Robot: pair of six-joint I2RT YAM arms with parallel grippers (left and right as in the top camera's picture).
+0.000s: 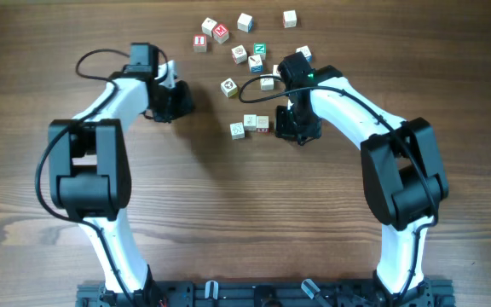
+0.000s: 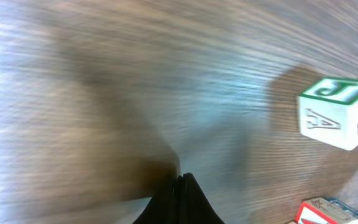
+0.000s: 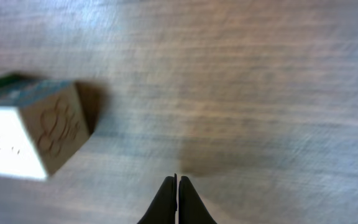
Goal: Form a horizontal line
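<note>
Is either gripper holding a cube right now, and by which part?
Nothing is held: the left gripper and right gripper are both shut, fingers together, nothing between them.

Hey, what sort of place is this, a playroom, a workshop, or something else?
Probably a robot lab bench, not a playroom: a left arm and a right arm, white and black, are fixed to a black rail at the edge of a wood-grain table, with small letter cubes scattered on it.
</note>
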